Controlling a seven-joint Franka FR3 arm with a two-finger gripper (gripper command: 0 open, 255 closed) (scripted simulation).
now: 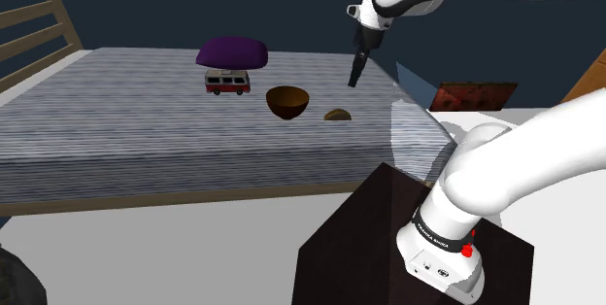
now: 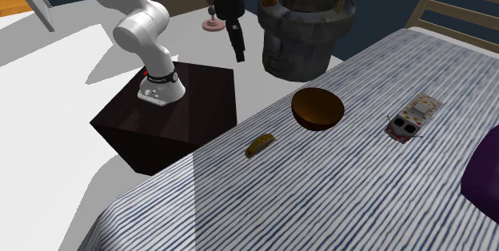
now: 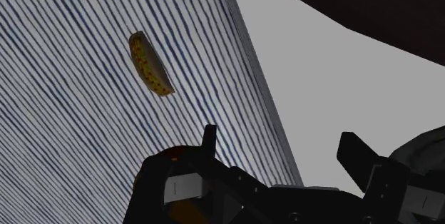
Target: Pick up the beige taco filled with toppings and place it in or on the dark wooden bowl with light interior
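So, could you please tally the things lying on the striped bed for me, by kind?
Taco: 1
Bowl: 1
Toy van: 1
Purple cushion: 1
Total on the striped bed: 4
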